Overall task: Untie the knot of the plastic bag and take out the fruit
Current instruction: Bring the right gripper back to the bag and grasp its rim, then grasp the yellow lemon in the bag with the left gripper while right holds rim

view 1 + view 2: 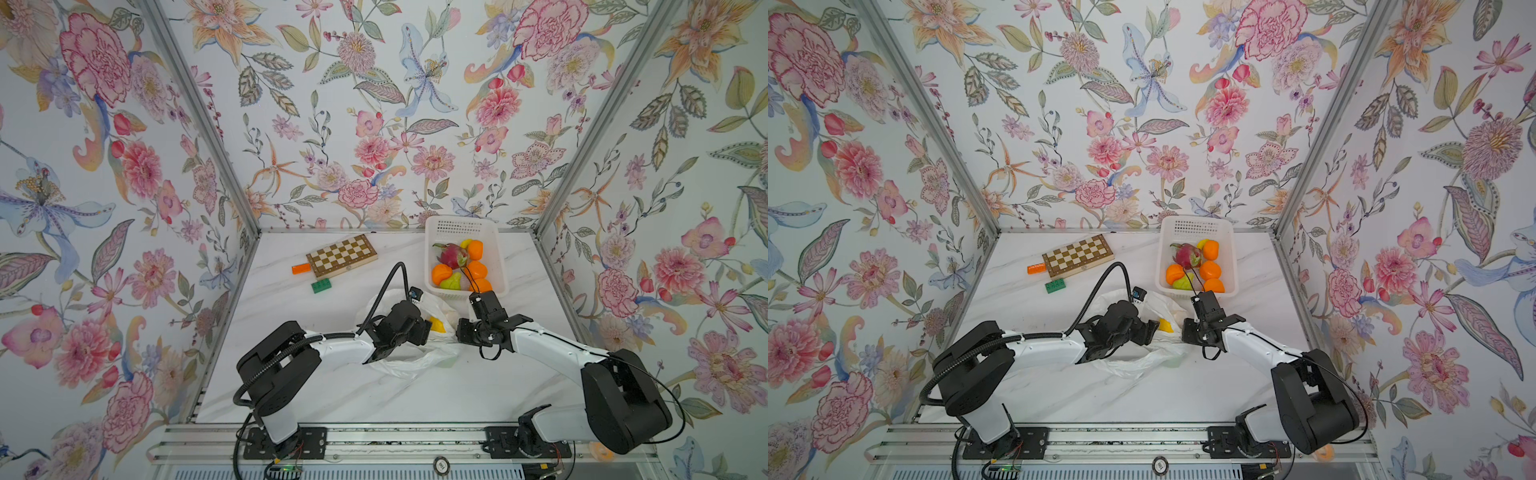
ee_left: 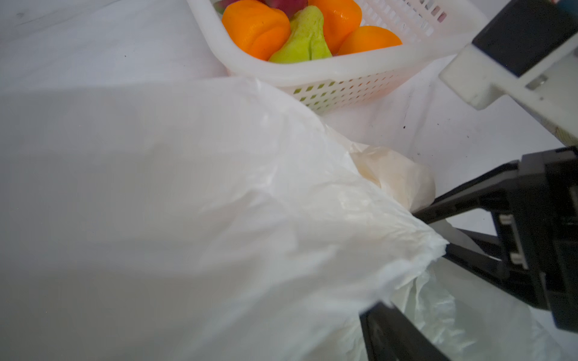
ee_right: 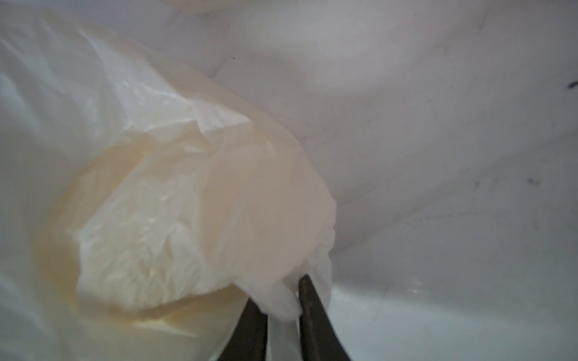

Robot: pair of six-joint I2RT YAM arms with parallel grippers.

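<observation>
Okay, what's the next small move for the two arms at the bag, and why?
Probably ease the left gripper onto the yellow fruit and close on it. The right gripper pinches the film of the plastic bag, and the fruit shows bare between the grippers.

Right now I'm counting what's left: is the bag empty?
Not empty: a yellow thing shows inside the bag in both top views. Whether more hides under the plastic, cannot tell.
</observation>
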